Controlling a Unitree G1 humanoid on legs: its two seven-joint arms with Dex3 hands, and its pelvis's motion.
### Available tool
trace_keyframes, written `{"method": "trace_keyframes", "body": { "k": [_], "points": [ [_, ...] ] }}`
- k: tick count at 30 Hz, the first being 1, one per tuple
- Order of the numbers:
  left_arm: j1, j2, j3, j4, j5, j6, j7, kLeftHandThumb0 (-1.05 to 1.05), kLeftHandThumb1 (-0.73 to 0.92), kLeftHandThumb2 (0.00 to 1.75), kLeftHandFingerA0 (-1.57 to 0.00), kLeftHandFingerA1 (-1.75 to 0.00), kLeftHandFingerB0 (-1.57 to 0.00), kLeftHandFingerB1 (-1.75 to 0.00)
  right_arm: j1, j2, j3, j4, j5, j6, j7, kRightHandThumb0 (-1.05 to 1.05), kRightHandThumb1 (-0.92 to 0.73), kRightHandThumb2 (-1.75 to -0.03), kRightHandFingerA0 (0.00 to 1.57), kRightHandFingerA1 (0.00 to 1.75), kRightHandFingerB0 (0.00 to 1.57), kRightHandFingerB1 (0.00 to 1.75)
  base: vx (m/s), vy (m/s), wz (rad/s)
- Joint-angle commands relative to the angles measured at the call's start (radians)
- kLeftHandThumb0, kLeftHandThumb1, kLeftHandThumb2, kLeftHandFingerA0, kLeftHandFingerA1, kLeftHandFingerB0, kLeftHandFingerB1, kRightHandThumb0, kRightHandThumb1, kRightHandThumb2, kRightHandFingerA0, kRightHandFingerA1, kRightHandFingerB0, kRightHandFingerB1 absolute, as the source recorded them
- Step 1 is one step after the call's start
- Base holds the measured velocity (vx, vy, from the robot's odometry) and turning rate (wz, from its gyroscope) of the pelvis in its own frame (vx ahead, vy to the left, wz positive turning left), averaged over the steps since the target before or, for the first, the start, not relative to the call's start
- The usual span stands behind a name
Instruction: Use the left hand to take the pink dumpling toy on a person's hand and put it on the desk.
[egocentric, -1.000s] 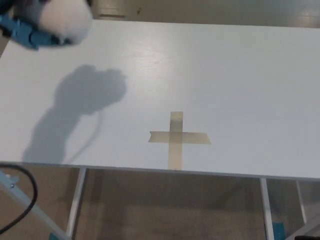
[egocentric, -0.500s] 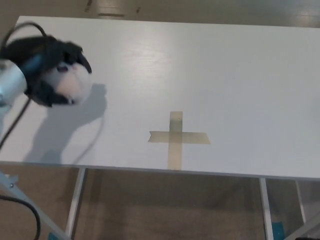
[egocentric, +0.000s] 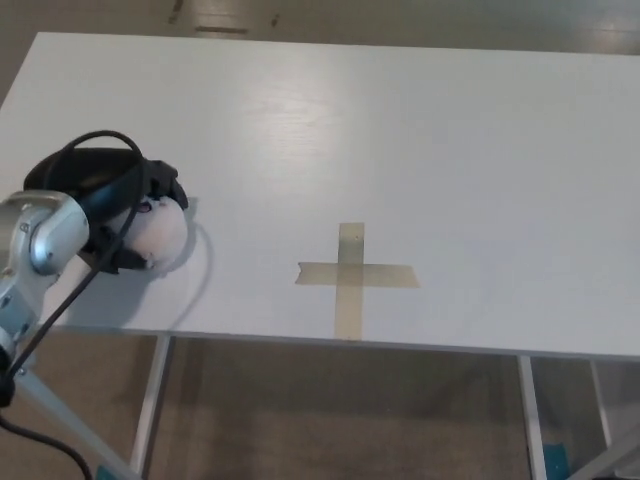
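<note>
The pink dumpling toy (egocentric: 160, 237) sits low at the bench's (egocentric: 420, 140) near left edge, apparently touching its surface, with the black fingers (egocentric: 160, 187) of the left hand (egocentric: 118, 215) open over its top and far side. Taking it looks done; what is left, by my reading, is drawing the hand away. The tape cross (egocentric: 352, 274) lies well apart, beyond the fingers to their right.

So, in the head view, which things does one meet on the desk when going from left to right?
Left hand open over the pink dumpling toy → tape cross → bare white desk up to its right edge.
</note>
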Motion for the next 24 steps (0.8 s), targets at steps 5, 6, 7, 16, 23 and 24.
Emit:
{"method": "trace_keyframes", "body": {
  "k": [5, 6, 7, 16, 23, 24],
  "points": [
    [0.051, 0.013, 0.015, -0.148, -0.002, 0.109, -0.112, -0.85, 0.45, 0.61, 0.0, 0.0, 0.0, -0.12, 0.007, -0.001, -0.012, -0.002, 0.016, 0.008, 0.016, -0.24, -0.71, -0.61, 0.68, 0.46, 0.58, 0.43, 0.0, 0.0, 0.0],
    [0.056, 0.015, 0.018, -0.159, -0.004, 0.103, -0.106, -0.85, 0.45, 0.61, 0.0, 0.0, 0.0, -0.12, 0.007, -0.001, -0.013, -0.002, 0.016, 0.008, 0.016, -0.24, -0.71, -0.61, 0.68, 0.46, 0.58, 0.43, 0.0, 0.0, 0.0],
    [0.063, 0.019, 0.026, -0.182, -0.01, 0.1, -0.108, -0.86, 0.45, 0.61, 0.0, 0.0, 0.0, -0.12, 0.006, -0.002, -0.014, -0.001, 0.016, 0.01, 0.017, -0.24, -0.71, -0.61, 0.68, 0.46, 0.58, 0.43, 0.0, 0.0, 0.0],
    [0.092, 0.049, 0.092, -0.388, -0.023, 0.146, -0.172, -0.89, 0.48, 0.59, 0.0, 0.0, 0.0, -0.13, 0.005, -0.004, -0.012, -0.001, 0.015, 0.01, 0.031, -0.24, -0.71, -0.61, 0.68, 0.46, 0.57, 0.43, 0.0, 0.0, 0.0],
    [0.089, 0.122, 0.273, -0.769, -0.118, 0.201, -0.279, -0.99, 0.45, 0.69, 0.0, 0.0, 0.0, -0.09, -0.003, -0.006, -0.013, 0.001, 0.017, 0.021, 0.032, -0.25, -0.71, -0.61, 0.67, 0.46, 0.57, 0.43, 0.0, 0.0, 0.0],
    [0.096, 0.131, 0.307, -0.82, -0.137, 0.19, -0.28, -1.0, 0.45, 0.7, 0.0, 0.0, 0.0, -0.09, -0.002, -0.007, -0.013, 0.002, 0.017, 0.022, 0.032, -0.25, -0.71, -0.61, 0.68, 0.46, 0.57, 0.43, 0.0, 0.0, 0.0]
  ]
}}
